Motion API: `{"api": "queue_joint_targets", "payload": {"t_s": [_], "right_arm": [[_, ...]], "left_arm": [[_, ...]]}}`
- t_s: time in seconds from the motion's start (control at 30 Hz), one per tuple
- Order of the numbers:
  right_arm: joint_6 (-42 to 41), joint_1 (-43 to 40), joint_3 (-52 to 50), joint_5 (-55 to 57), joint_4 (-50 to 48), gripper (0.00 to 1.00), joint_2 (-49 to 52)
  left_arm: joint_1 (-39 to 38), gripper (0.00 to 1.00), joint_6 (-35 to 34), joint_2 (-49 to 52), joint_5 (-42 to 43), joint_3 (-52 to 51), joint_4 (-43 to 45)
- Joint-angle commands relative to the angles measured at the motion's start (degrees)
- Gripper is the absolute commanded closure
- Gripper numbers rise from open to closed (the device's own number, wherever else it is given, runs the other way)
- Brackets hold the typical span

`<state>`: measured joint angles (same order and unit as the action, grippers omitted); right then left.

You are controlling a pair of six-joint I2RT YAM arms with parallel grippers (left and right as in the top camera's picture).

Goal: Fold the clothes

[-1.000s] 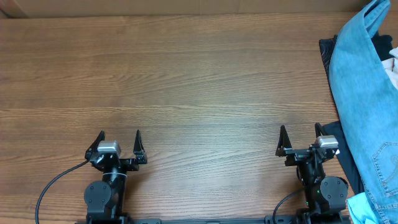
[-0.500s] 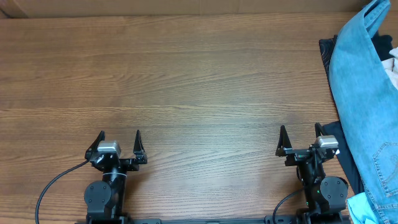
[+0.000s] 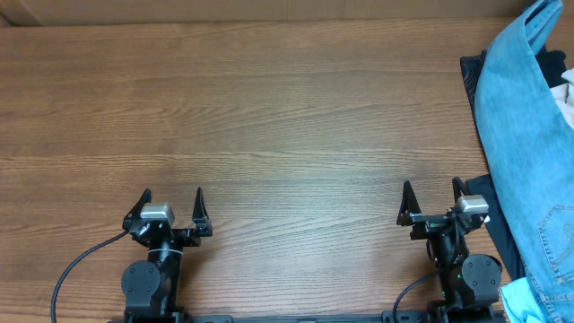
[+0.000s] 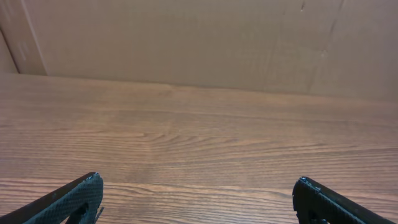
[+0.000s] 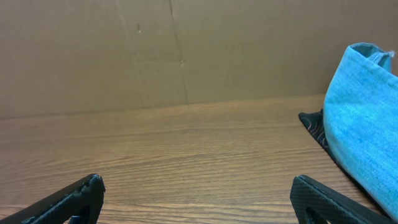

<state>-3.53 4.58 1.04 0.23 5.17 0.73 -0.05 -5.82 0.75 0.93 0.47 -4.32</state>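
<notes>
Wood-grain worktop (image 3: 269, 117) fills nearly the whole view, backed by a plain cardboard wall (image 4: 186, 37), and most of it lies bare in front of both arms. The light blue denim jeans (image 3: 516, 135) are heaped along the right edge, running from the far right corner towards the near right corner and partly off the side, lying over a dark patterned garment (image 3: 471, 81), with a bit of cream cloth (image 3: 565, 90) peeking out beside them. By my reckoning the folding has not begun: the job is at its very start, and the first move would be to reach over, take the denim by an edge and drag it out flat onto the open middle. The right gripper (image 3: 432, 184) sits at the near edge just beside the pile, jaws spread wide, holding and touching nothing. The left gripper (image 3: 172, 193) is parked at the near edge, well apart from the cloth, equally wide and empty.
</notes>
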Motion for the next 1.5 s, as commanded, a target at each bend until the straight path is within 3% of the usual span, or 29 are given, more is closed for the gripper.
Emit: {"api": "queue_joint_targets", "payload": {"t_s": [0.0,0.33,0.63,0.87,1.03,1.33,1.47], "right_arm": [[-1.4,-0.2,0.5,0.6,1.3,0.0,-0.5],[-1.4,-0.2,14.8,11.4,12.4,0.0,4.9],[-1.1,-0.4,40.5,15.3,20.8,0.0,36.2],[-1.0,-6.9,55.1,15.1,32.4,0.0,61.0],[-1.0,-10.7,57.7,16.5,34.6,0.0,73.8],[-1.0,-21.3,57.7,21.7,34.6,0.0,87.8],[-1.1,-27.0,57.7,23.7,35.0,0.09,92.8]], "left_arm": [[-0.5,0.0,-3.4,-0.5,2.9,0.2,-0.3],[-0.5,0.0,-3.4,1.9,3.0,11.8,-11.0],[-0.5,0.0,-3.6,24.1,1.9,31.1,-20.7],[-0.5,0.0,-3.7,38.9,5.2,40.7,-25.6],[-0.5,0.0,-3.7,43.7,11.5,41.0,-25.5],[-0.5,0.0,-3.6,44.6,10.9,41.0,-25.5],[-0.5,0.0,-3.6,44.6,10.9,41.0,-25.2]]}}
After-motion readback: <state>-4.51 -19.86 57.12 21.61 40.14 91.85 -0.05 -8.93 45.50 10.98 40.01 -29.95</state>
